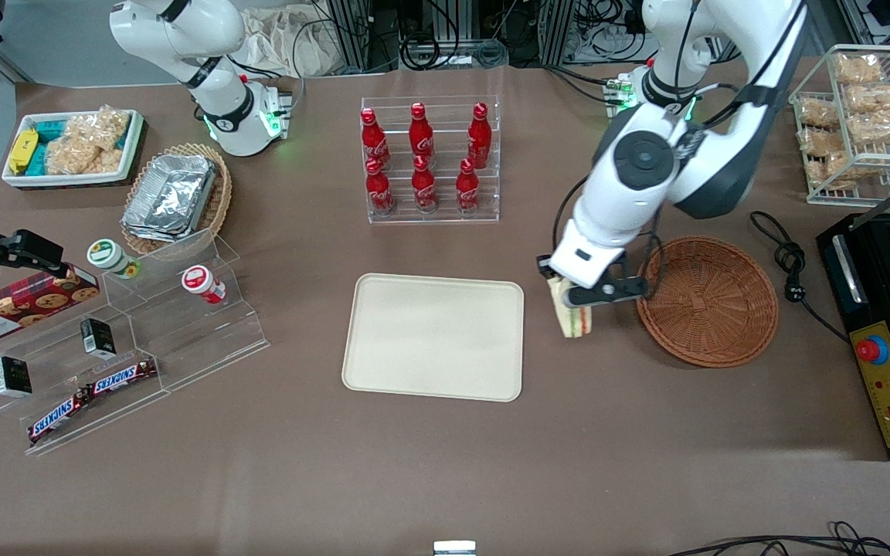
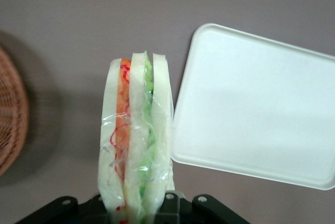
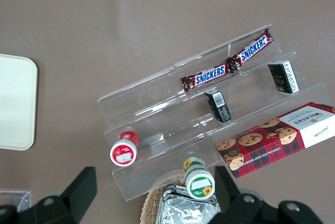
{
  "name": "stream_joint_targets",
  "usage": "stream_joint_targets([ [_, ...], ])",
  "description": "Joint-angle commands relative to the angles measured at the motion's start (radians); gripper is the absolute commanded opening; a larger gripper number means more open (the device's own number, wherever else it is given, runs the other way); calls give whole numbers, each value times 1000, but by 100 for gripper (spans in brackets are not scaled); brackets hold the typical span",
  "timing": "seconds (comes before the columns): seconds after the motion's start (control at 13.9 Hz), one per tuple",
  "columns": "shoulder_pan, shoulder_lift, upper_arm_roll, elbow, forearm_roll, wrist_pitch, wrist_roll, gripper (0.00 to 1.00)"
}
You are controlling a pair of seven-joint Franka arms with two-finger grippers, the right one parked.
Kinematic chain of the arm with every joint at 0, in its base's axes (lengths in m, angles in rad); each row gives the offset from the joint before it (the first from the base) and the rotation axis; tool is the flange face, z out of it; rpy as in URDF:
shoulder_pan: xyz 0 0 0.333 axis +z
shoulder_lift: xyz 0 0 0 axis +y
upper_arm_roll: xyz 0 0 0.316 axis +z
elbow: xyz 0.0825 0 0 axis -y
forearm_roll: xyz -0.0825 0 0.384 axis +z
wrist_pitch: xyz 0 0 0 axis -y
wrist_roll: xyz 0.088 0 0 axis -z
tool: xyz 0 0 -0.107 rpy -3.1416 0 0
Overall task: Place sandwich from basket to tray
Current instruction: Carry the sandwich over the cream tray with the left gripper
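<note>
The wrapped sandwich (image 1: 573, 318) (image 2: 137, 140), white bread with orange and green layers, hangs in the air between the round brown wicker basket (image 1: 709, 301) and the cream tray (image 1: 435, 337). My left gripper (image 1: 580, 297) (image 2: 137, 211) is shut on its upper end, holding it above the bare tabletop. The basket (image 2: 11, 124) has nothing in it. The tray (image 2: 256, 106) is bare too and lies beside the sandwich, toward the parked arm's end.
An acrylic rack of red cola bottles (image 1: 426, 158) stands farther from the front camera than the tray. A black appliance (image 1: 889, 324) with its cable (image 1: 789, 262) sits at the working arm's end. A stepped acrylic shelf (image 1: 117, 340) with snacks lies toward the parked arm's end.
</note>
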Motion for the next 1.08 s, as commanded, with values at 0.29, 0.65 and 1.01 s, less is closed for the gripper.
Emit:
stream_joint_targets([
  [0.29,-110,200,5,83,137,134,-5,0],
  [0.65,-133,314,6,118,216,235,-2,0],
  [1.01,-151,412,11,158,309,267,-11,0],
])
